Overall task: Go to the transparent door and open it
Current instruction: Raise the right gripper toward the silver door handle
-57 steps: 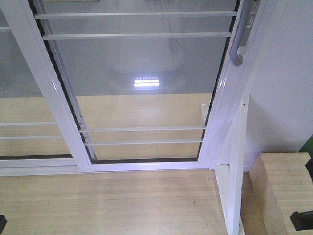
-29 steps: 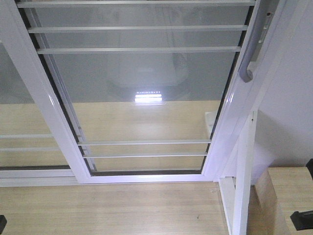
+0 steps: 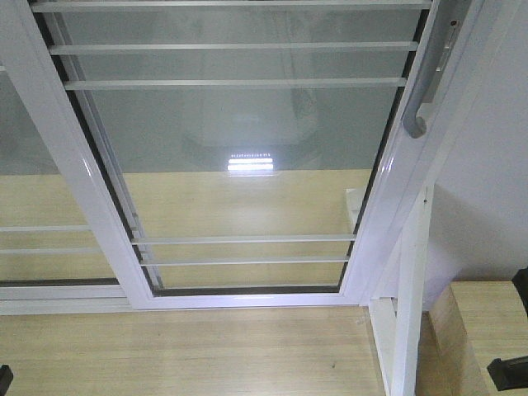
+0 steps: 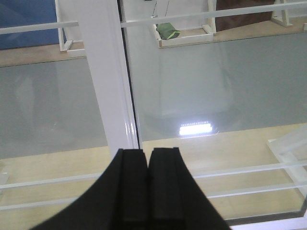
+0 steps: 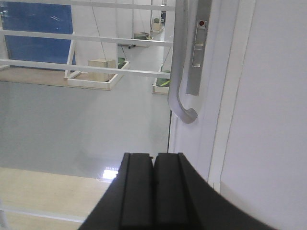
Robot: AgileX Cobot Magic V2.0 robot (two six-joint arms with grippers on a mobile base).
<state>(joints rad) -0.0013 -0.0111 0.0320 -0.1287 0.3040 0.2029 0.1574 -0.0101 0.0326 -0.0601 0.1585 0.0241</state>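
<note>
Just below the upright grey handle (image 5: 178,62) of the transparent door (image 3: 239,132), slightly left of it, hangs the right gripper (image 5: 153,189). The left gripper (image 4: 147,189) seems farther left of the handle. Both claws are pinched closed, empty.

The left tool (image 4: 147,155) is matte black all over. It has two flat-topped, square-edged fingers (image 4: 132,187) side by side with only a thin dark seam between them, and the outer flanks sweep down and outward in smooth curves to a broad base. The right tool (image 5: 153,158) has the same build, and its fingers (image 5: 138,191) show faint vertical ridges along their edges. In the front view, small black blocks (image 3: 507,373) poke in at the lower corners, too cropped to identify.
</note>
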